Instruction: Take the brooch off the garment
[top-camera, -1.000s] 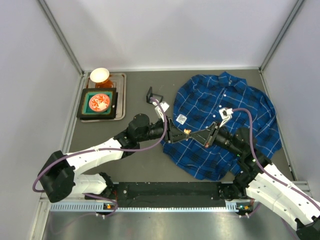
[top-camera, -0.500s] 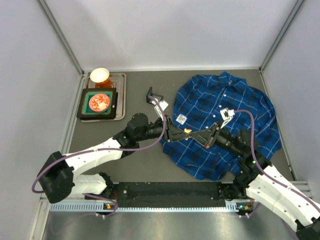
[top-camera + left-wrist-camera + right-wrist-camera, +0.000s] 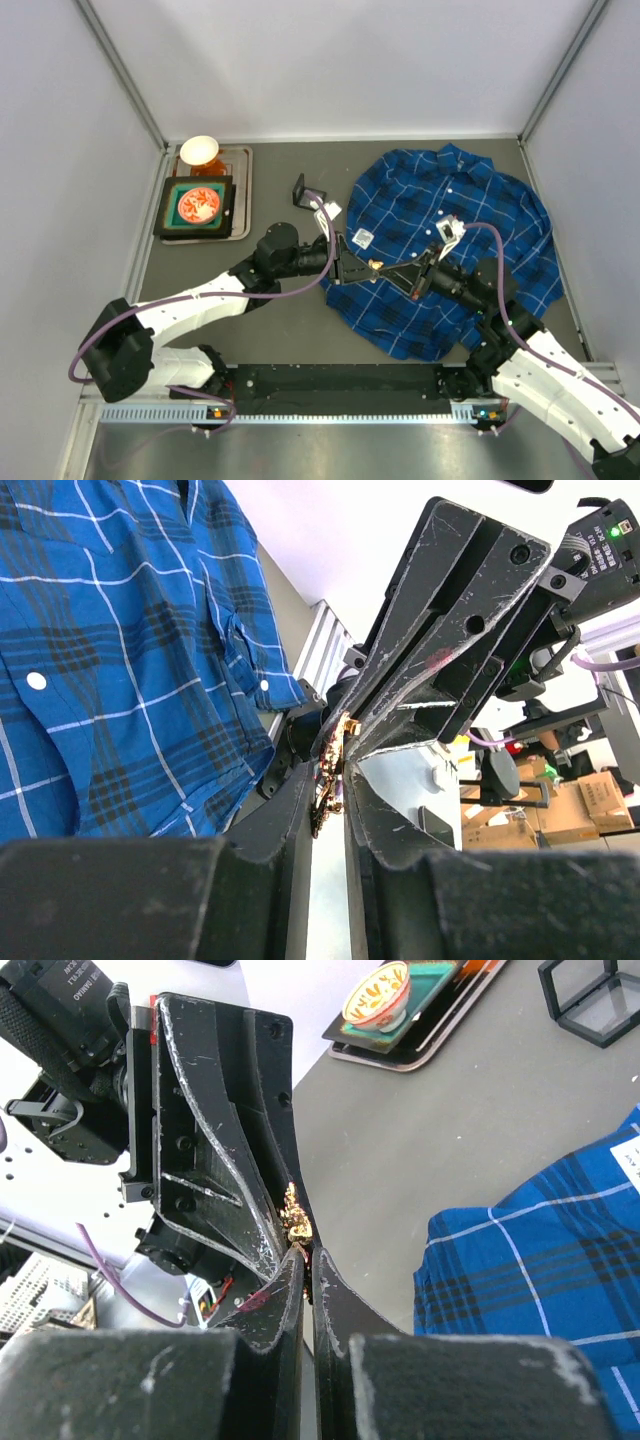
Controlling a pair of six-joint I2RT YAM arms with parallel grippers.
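The brooch (image 3: 375,264), a tiny gold and reddish ornament, is pinched between the tips of both grippers, which meet nose to nose above the left edge of the garment (image 3: 470,200). The garment is a dark-blue plaid shirt spread on the table's right half. My left gripper (image 3: 368,266) comes in from the left and my right gripper (image 3: 383,266) from the right. In the left wrist view, the brooch (image 3: 335,770) sits at my left gripper's tips (image 3: 333,780), with the garment (image 3: 100,660) behind. In the right wrist view, the brooch (image 3: 296,1222) sits at my right gripper's tips (image 3: 308,1255).
A metal tray (image 3: 240,190) at the back left holds a small bowl (image 3: 199,150) and a black square dish (image 3: 198,206) with red contents. A black wire cube (image 3: 303,190) stands left of the shirt. A white label (image 3: 362,238) lies on the shirt.
Both grippers stay together on the brooch at the same spot. The arms' wrists shift only slightly.
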